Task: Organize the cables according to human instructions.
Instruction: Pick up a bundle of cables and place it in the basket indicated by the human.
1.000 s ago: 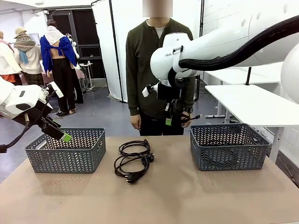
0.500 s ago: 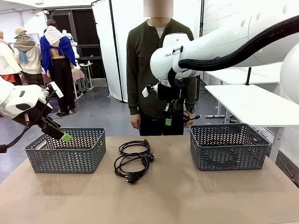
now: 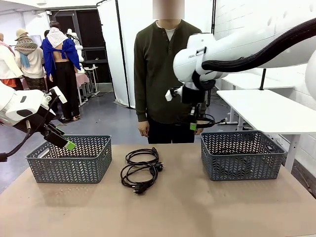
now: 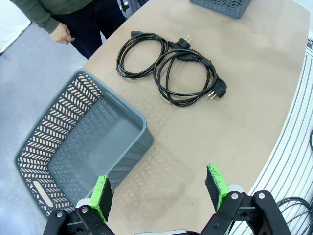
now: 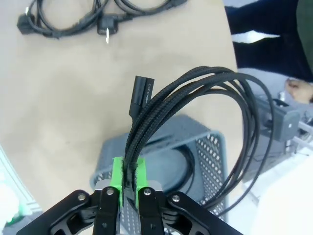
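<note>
My right gripper (image 3: 193, 124) hangs above the near-left corner of the right basket (image 3: 242, 154), shut on a black cable bundle (image 3: 203, 121). In the right wrist view the gripper (image 5: 128, 169) pinches the cable loops (image 5: 205, 88), with a plug sticking up beside them. Under it, the basket (image 5: 215, 152) holds another cable (image 5: 185, 164). Two more cables (image 3: 140, 168) lie overlapping at the table's middle, also seen as cables (image 4: 168, 63) in the left wrist view. My left gripper (image 3: 66, 143) is open and empty by the left basket (image 3: 69, 159). The human (image 3: 163, 69) stands at the far side.
The left basket (image 4: 73, 147) looks empty in the left wrist view, under my left gripper (image 4: 159, 188). The person's hand (image 4: 63, 34) hangs near the table's far edge. A white table (image 3: 266, 106) stands behind on the right. Bare tabletop lies in front of the cables.
My right arm has moved to the right with the cable bundle, from in front of the person toward the right basket. The left arm and the table cables have not moved.
</note>
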You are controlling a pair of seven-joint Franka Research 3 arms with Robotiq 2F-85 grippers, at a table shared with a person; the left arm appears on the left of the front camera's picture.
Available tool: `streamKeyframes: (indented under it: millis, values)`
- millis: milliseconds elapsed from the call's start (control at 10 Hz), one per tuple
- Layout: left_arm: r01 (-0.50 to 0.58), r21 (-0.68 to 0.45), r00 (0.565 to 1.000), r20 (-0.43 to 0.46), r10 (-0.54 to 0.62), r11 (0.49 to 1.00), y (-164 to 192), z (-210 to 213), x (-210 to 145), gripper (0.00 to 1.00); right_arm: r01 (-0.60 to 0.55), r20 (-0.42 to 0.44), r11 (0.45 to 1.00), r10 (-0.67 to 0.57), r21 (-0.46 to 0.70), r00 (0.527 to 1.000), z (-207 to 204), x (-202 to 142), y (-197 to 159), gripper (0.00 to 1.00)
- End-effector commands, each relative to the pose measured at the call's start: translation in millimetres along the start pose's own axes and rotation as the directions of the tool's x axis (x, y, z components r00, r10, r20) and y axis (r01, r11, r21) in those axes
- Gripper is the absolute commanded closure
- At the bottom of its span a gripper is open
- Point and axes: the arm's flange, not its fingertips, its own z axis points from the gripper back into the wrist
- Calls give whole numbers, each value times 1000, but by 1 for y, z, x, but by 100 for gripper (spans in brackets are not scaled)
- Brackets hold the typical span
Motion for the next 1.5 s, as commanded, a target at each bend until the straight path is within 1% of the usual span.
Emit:
streamKeyframes:
  millis: [0, 100, 300, 500, 700, 1000, 1100, 1300, 1400]
  values:
    - [-6, -1, 1000, 2, 6, 1000, 1, 0, -1, 0, -46, 22, 999, 45, 19, 999, -5, -41, 2, 100]
    - [-6, -1, 1000, 2, 6, 1000, 1, 0, -1, 0, -57, 20, 998, 57, 17, 998, -7, -59, -3, 100]
    - [-6, -1, 1000, 2, 6, 1000, 1, 0, -1, 0, -88, 45, 995, 86, 39, 995, -10, -95, -18, 100]
    - [-6, -1, 1000, 2, 6, 1000, 1, 0, -1, 0, -123, 32, 992, 122, 15, 992, -12, -123, -31, 100]
    - [-6, -1, 1000, 2, 6, 1000, 1, 0, -1, 0, -126, 19, 992, 126, 14, 992, -19, -147, -35, 100]
    - [-6, -1, 1000, 2, 6, 1000, 1, 0, -1, 0, -158, 27, 987, 157, 11, 987, -32, -169, -36, 100]
    - [-6, -1, 1000, 2, 6, 1000, 1, 0, -1, 0, -170, 14, 985, 170, -6, 985, -38, -173, -36, 100]
    - [-6, -1, 1000, 2, 6, 1000, 1, 0, -1, 0, -201, 10, 979, 202, -15, 979, -49, -178, -34, 100]
    - [-6, -1, 1000, 2, 6, 1000, 1, 0, -1, 0, -199, 3, 980, 199, -3, 980, -54, -179, -34, 100]
